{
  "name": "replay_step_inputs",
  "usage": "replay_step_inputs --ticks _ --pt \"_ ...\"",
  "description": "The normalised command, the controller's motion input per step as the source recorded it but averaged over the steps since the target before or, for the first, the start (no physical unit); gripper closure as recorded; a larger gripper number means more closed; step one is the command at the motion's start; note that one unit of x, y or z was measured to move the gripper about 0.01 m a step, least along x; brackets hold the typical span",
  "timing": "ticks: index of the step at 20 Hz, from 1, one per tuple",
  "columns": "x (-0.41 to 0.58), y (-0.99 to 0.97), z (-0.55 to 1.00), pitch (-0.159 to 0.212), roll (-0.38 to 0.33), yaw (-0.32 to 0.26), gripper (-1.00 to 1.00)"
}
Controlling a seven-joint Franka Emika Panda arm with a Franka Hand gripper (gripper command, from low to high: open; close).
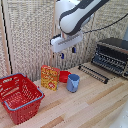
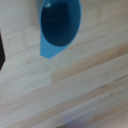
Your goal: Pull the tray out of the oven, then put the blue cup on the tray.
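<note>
The arm hangs over the middle of the wooden table (image 1: 95, 105), its white body coming in from the top of the exterior view. The pincer (image 1: 67, 52) hovers well above the table surface, above the blue cup (image 1: 73, 82) and clear of it. Two dark fingertips point downward beneath the white wrist block; they seem to stand apart with nothing between them, though the exterior view is too coarse to be sure how wide the gap is.

The blue cup stands upright on the table, mouth up. In the wrist view the blue cup (image 2: 60, 25) is seen from above, its dark round opening facing the camera and bare wood grain all around it. A dark fingertip shows at that view's left edge.

Just beside the cup, toward the exterior view's left, a red bowl (image 1: 64, 76) sits on the table, and next to that an orange and yellow cereal box (image 1: 50, 77) stands upright. Farther to the exterior view's left a red basket (image 1: 19, 97) rests near the table's edge.

The oven (image 1: 112, 55) sits at the exterior view's right. Its door is folded down in front of it.
</note>
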Motion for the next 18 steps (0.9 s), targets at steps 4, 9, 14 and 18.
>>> replay_step_inputs --ticks 4,9,14,18 --pt "-0.152 -0.55 0.03 -0.008 -0.324 0.033 -1.0" --pt "-0.015 -0.51 0.01 -0.08 -0.27 0.074 -1.0" --pt "0.127 -0.29 0.0 -0.092 -0.222 0.157 -1.0" --pt "0.213 -0.28 -0.02 -0.059 -0.206 0.171 -1.0"
